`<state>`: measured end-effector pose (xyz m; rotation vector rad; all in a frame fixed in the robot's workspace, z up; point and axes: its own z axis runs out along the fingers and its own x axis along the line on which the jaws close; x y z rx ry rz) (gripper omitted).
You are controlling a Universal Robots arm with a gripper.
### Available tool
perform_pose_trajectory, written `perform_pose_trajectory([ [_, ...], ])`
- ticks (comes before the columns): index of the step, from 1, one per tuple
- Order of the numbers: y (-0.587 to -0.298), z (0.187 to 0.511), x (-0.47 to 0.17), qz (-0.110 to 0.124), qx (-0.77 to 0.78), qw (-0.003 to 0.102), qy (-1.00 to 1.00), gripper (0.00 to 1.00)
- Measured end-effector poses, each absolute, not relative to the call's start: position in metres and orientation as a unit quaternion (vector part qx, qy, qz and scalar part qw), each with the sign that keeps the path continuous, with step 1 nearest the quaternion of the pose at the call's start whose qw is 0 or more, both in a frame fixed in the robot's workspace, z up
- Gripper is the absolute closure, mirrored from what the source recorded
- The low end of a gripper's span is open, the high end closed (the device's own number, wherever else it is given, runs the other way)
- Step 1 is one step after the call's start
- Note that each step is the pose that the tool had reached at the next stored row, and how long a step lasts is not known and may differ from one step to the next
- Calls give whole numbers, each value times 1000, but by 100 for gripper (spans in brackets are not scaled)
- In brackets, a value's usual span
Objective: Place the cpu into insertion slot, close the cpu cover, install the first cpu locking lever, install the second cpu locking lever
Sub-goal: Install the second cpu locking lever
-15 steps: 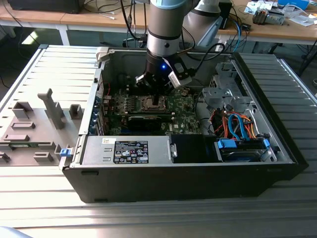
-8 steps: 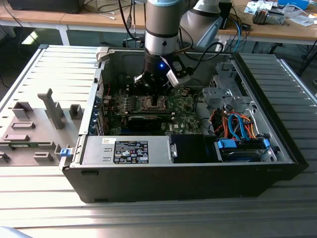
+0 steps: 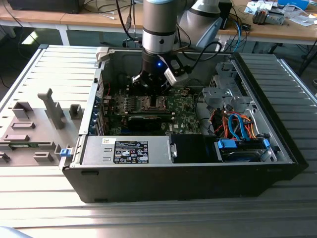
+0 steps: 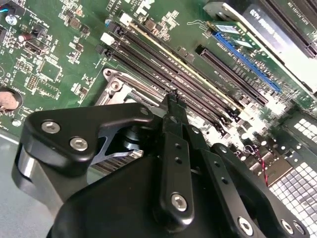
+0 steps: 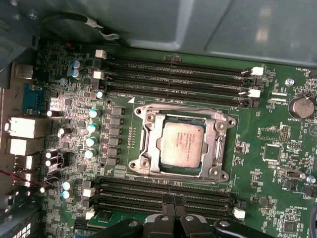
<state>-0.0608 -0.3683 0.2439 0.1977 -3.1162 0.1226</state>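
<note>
The cpu [image 5: 182,144], a silvery square chip, lies flat in the insertion slot [image 5: 184,171] at the middle of the green motherboard. The cpu cover [image 5: 150,148], a grey metal plate with a square window, is down around the chip. Thin lever rods [image 5: 184,108] run along the frame's edges; I cannot tell whether they are latched. My gripper [image 5: 172,199] hovers beside the socket over the long memory slots, shut with nothing between its black fingers [image 4: 171,106]. In the exterior view the gripper [image 3: 149,88] hangs just above the socket [image 3: 150,103].
Long black memory slots [image 5: 173,74] flank the socket on two sides. Blue-topped capacitors [image 5: 92,128] and a coin battery [image 5: 300,105] stand nearby. The open computer case [image 3: 247,74] walls the board in. A drive cage with blue cables [image 3: 237,124] fills the exterior view's right.
</note>
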Motion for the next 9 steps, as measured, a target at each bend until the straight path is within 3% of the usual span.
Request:
perform_pose_trajectory([
  [6,-368,245,-68,40,63,5,-997,89],
  [9,-368,245,-69,8,63,3,-998,89],
])
